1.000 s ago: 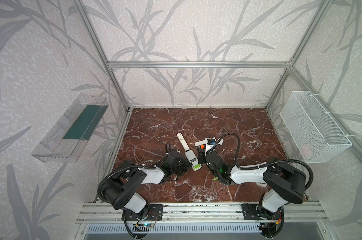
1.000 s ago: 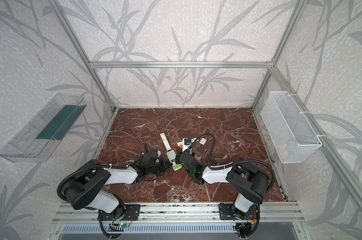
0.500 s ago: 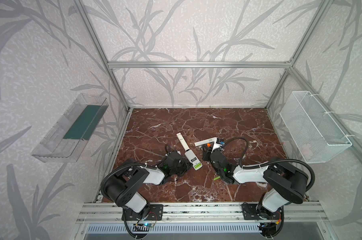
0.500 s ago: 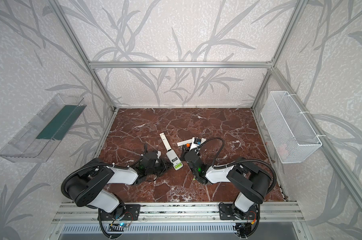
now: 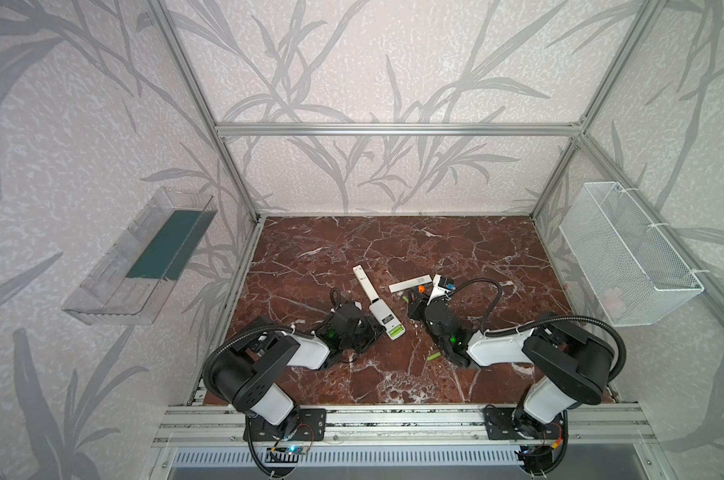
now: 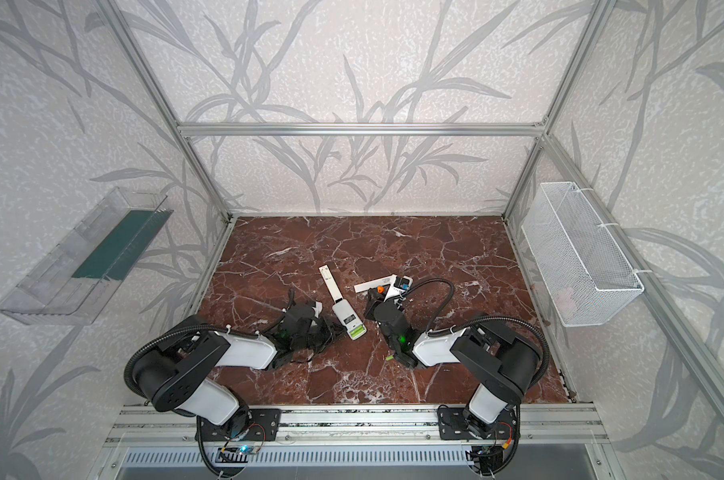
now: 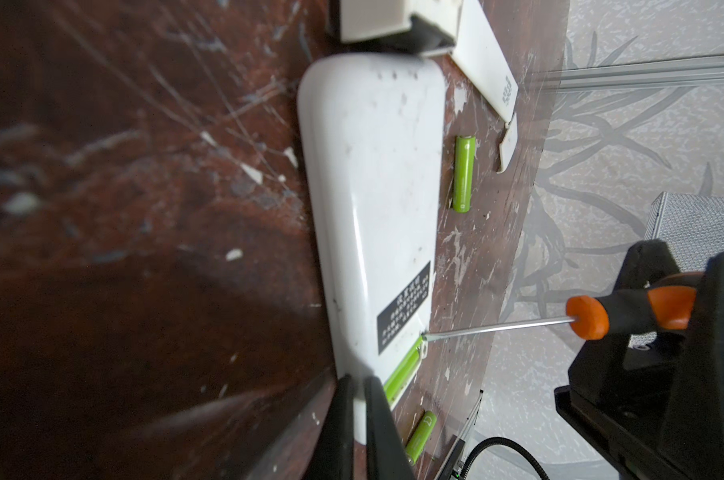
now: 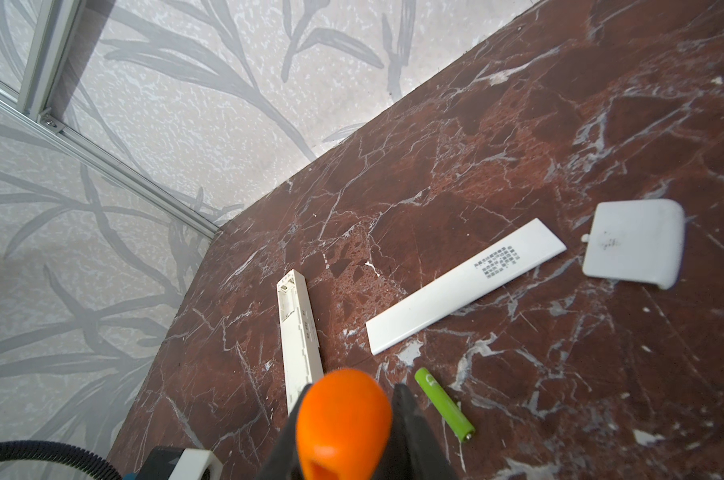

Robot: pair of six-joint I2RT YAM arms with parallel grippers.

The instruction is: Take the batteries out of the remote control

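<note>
**Inspector:** Where are the batteries located?

**Assessor:** Lime-green cells (image 5: 396, 331) are seen in the open bay at the near end of the wide remote (image 5: 381, 316), mid-tabletop (image 5: 352, 241). One loose battery (image 5: 433, 356) is found nearer, beside the right arm. A second loose battery (image 8: 445, 403) lies just right of the remote.

**Inspector:** And the end effectors?

**Assessor:** The left end effector (image 7: 358, 384) is pressed together at the remote's near end, though a pinch cannot be confirmed. The right end effector (image 8: 354, 390) is clamped on the screwdriver (image 7: 630, 312), whose tip is set against the bay's edge.
</note>
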